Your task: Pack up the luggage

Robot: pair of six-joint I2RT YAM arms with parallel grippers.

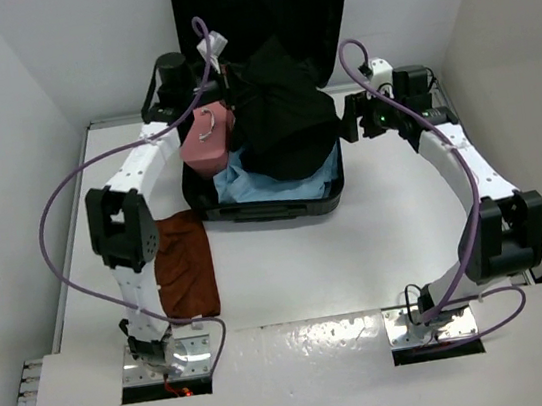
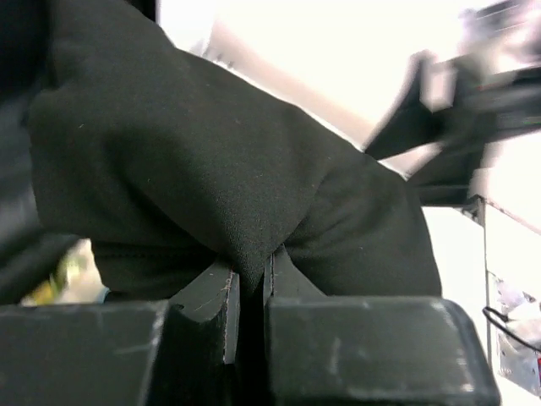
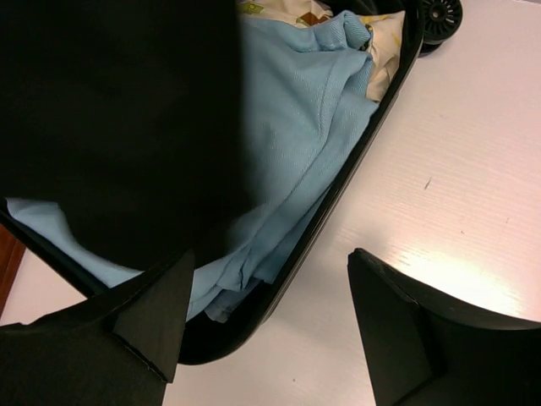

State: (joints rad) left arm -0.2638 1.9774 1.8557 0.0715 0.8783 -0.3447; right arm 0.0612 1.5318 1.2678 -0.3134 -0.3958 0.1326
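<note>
Ana: What is the biggest thing?

Ben: The white table [image 1: 359,251]. The luggage [image 1: 282,208] sits in the middle at the far side. It is open, and its lid stands up.

Ana: What is in it?

Ben: A big black cloth [image 1: 285,120] lies on a blue cloth [image 3: 296,127].

Ana: And outside?

Ben: A brown cloth [image 1: 184,266] lies on the table by the luggage's near left corner. A small pink case [image 1: 207,141] sits at its left edge.

Ana: The grippers?

Ben: The left gripper [image 2: 251,279] pinches a fold of the black cloth. The right gripper [image 3: 270,258] has its fingers wide apart by the right rim and holds nothing.
</note>
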